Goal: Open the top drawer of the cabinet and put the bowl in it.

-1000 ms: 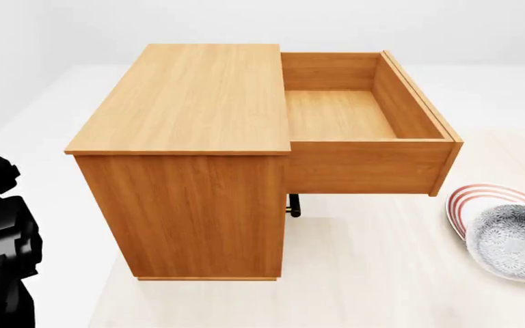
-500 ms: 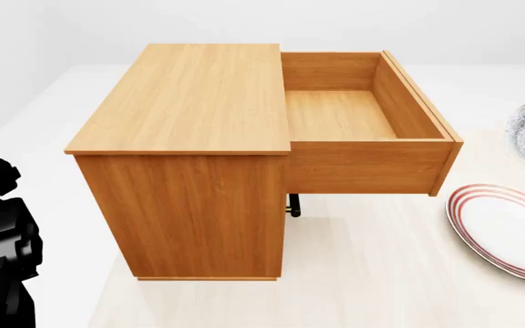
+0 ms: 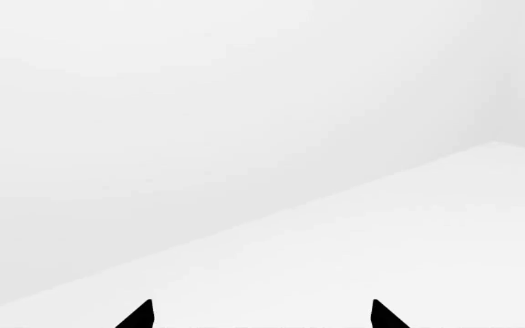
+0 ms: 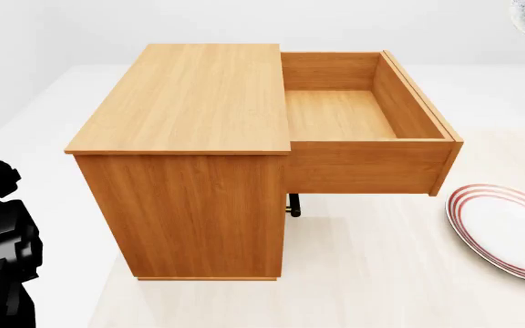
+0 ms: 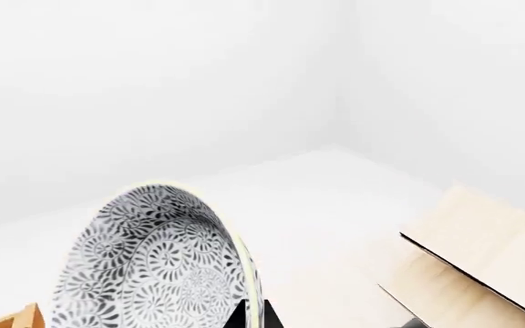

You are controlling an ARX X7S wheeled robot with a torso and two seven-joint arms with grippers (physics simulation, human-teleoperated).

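A: Pale floor (image 4: 381,273) noted. Left gripper (image 3: 260,316): tips spread, nothing held. Cabinet (image 4: 189,157) at left, top drawer (image 4: 354,116) pulled out.

B: Plate (image 4: 504,229) on floor at right. Bowl (image 5: 158,263) raised, pinched at rim by right gripper (image 5: 251,316).

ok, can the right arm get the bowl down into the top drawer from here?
Probably yes. The top drawer is pulled fully out, its box bare inside with nothing above it. The bowl, held at the right gripper, is high beyond the drawer's far right corner, so it must come back and down.

Orange-brown wooden cabinet (image 4: 189,157), blue-grey floral-speckled white bowl (image 5: 153,263), red-ringed white plate (image 4: 504,229), black fingers (image 3: 139,316)
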